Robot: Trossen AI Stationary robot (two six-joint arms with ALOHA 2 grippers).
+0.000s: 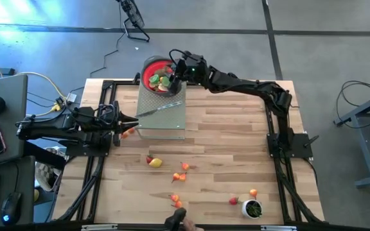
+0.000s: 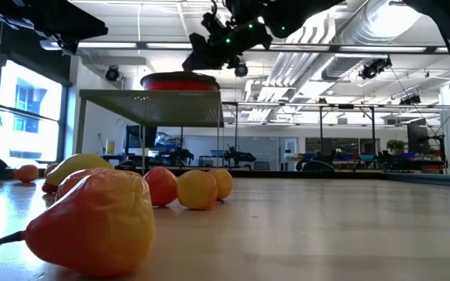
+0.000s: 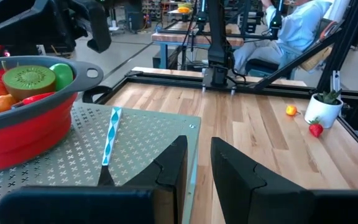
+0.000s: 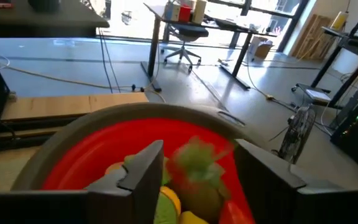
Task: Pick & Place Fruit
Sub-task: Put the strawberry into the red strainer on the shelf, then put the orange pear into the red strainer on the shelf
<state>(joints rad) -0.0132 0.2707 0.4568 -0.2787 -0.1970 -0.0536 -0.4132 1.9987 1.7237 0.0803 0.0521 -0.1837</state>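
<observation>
Above the red bowl, the right gripper stands parted, a blurred red strawberry loose between its fingers.

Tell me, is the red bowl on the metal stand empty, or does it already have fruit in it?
Partly filled. The red bowl holds several fruit pieces, among them a kiwi half, with more fruit still scattered on the table.

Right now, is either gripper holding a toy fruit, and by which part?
Nothing is held. The right gripper stands open above the red bowl, a blurred red strawberry falling free between its fingers. The left gripper is empty.
</observation>
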